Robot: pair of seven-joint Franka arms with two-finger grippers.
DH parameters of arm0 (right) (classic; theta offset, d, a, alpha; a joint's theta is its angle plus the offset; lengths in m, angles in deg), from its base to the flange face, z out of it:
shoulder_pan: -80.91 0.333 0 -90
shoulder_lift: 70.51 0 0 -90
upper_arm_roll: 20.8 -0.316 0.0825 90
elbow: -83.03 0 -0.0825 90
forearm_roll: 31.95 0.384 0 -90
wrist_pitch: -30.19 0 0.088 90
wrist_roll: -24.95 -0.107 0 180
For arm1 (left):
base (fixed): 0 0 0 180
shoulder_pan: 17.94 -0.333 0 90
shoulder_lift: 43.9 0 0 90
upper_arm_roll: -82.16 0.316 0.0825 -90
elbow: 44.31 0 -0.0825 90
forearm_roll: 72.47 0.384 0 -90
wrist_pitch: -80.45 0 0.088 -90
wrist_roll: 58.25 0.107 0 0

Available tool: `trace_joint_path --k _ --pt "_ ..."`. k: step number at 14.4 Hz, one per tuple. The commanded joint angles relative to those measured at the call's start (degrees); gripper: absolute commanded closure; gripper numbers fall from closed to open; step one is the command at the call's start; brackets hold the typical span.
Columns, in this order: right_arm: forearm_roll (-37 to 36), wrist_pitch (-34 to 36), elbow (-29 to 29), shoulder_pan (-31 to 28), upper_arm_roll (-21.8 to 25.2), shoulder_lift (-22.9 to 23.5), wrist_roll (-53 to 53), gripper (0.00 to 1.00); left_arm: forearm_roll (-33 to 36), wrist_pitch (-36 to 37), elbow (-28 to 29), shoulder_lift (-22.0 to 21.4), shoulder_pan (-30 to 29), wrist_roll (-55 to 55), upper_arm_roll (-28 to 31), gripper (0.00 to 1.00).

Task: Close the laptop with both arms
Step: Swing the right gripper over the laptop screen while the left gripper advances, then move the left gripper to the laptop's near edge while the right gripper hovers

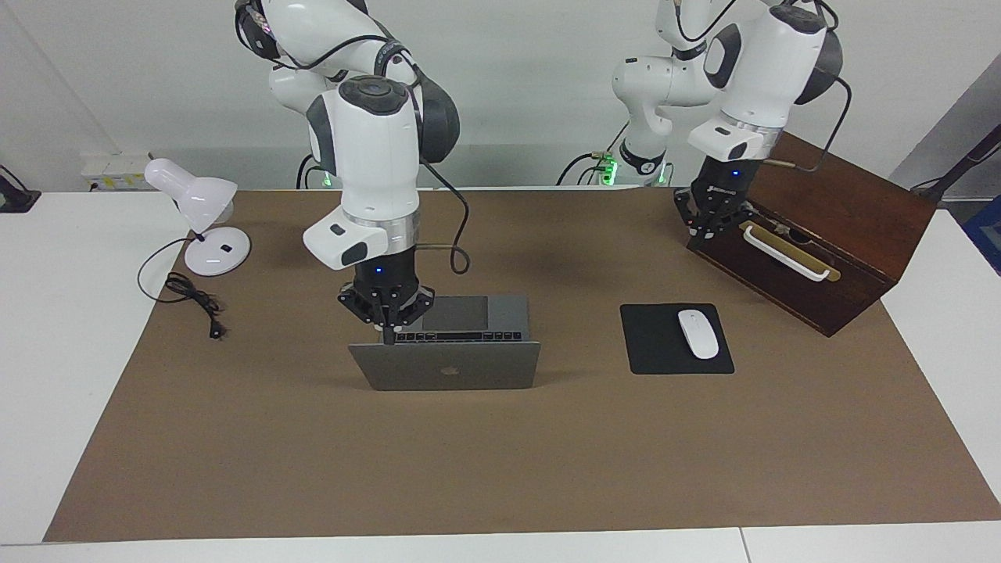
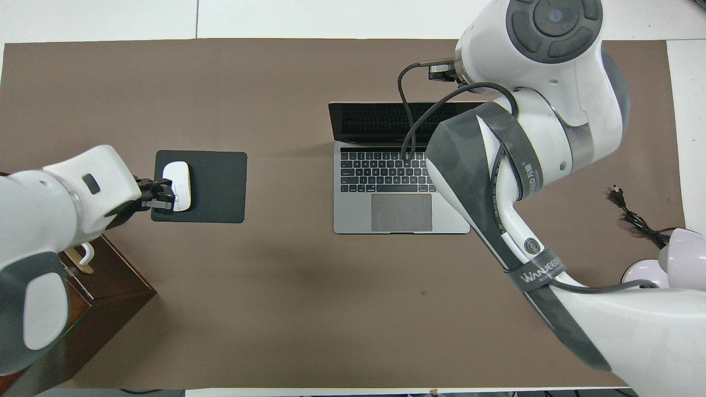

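The silver-grey laptop point(image 1: 446, 366) stands open in the middle of the brown mat, its lid upright with the logo facing away from the robots. Its keyboard and trackpad point(image 2: 401, 212) show in the overhead view. My right gripper point(image 1: 386, 335) is shut and hangs at the top edge of the lid, at the corner toward the right arm's end. The arm hides it in the overhead view. My left gripper point(image 1: 708, 233) is raised beside the wooden box's corner. In the overhead view it point(image 2: 164, 197) covers the edge of the mouse.
A black mouse pad point(image 1: 657, 352) with a white mouse point(image 1: 697, 334) lies beside the laptop toward the left arm's end. A dark wooden box point(image 1: 852, 211) with a white handle stands there too. A white desk lamp point(image 1: 195, 203) and its cable point(image 1: 195, 301) are at the right arm's end.
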Motion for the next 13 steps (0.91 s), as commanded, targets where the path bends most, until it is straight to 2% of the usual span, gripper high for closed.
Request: trace_joint_path --k 1,3,8,11,13 --pt "0.1 -5.2 0.3 -0.9 -0.6 1.1 6.6 1.00 -1.0 -8.2 7.8 -4.5 5.5 0.8 0.9 1.00" --pt "0.6 -7.1 0.3 -0.5 -0.6 1.9 9.9 1.00 -1.0 -11.7 9.3 -4.5 8.9 0.7 0.9 1.00" --pt "0.8 -8.4 0.3 0.0 -1.7 2.9 9.6 1.00 -3.6 -24.5 14.7 -2.9 16.2 0.6 1.0 1.00" --pt "0.7 -8.9 0.0 0.8 -1.8 4.1 9.4 1.00 -3.8 -33.7 16.5 1.4 20.3 -0.2 0.9 1.00" --pt "1.8 -11.3 0.0 0.7 -1.8 4.5 8.3 1.00 -4.1 -41.8 17.3 6.5 23.4 -2.8 1.0 1.00"
